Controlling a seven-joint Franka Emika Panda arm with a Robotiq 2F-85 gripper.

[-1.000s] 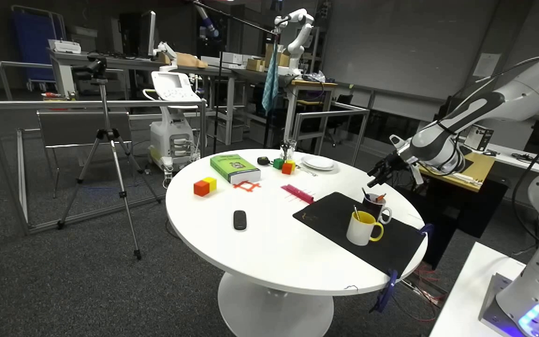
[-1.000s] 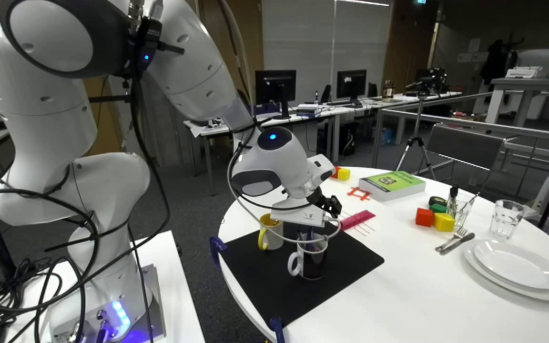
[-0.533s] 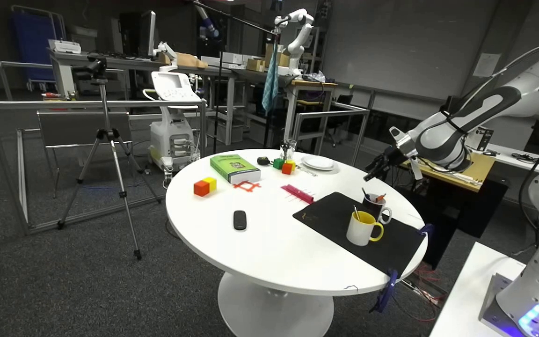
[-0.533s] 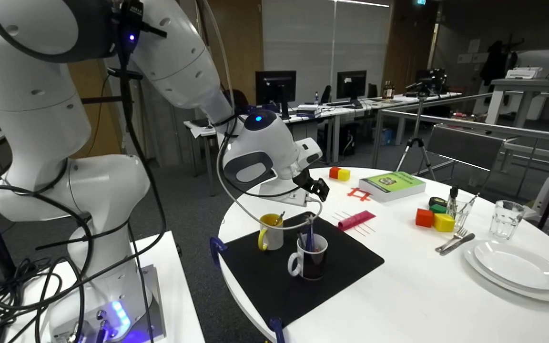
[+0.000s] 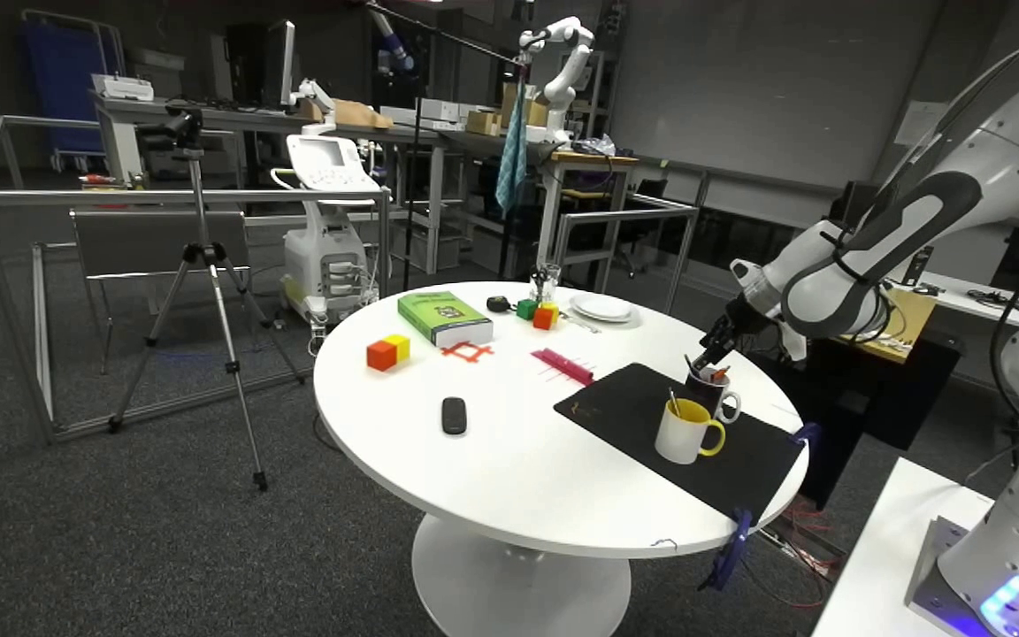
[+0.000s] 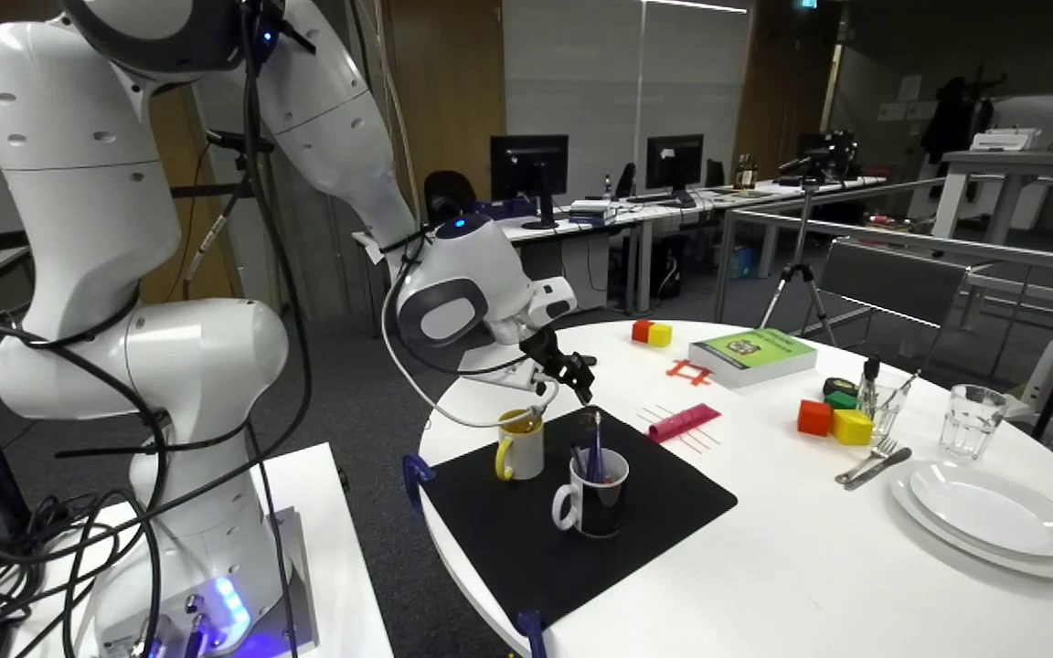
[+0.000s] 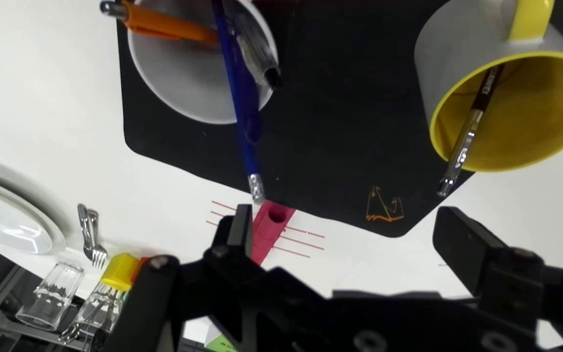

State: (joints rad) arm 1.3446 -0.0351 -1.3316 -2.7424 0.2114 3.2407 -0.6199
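Note:
My gripper point(image 7: 345, 215) is open and empty, its two black fingers wide apart. It also shows in both exterior views point(image 5: 708, 350) point(image 6: 585, 379), above the mugs' side of the table. A dark mug with white inside point(image 6: 601, 512) stands on the black mat point(image 6: 526, 557). It holds a blue pencil point(image 7: 236, 93), an orange pen point(image 7: 174, 24) and a dark-tipped pen point(image 7: 258, 56). A white mug with yellow inside and handle point(image 5: 679, 439) stands beside it with a silver-black pen point(image 7: 466, 134). The pencil's end lies near the left finger in the wrist view, apparently not touching.
On the round white table point(image 5: 509, 478) are a pink piece point(image 6: 684, 421), a green book point(image 6: 755, 352), coloured blocks point(image 6: 851, 427), a glass point(image 6: 972, 420), cutlery point(image 6: 874, 464), white plates point(image 6: 993, 512) and a black oblong object point(image 5: 454, 416). Blue clamps point(image 5: 731, 553) grip the table edge.
My gripper has moved back toward the robot base and toward the white-and-yellow mug's side, ending at about the same height and tilted more downward. The mugs and other table things have not moved.

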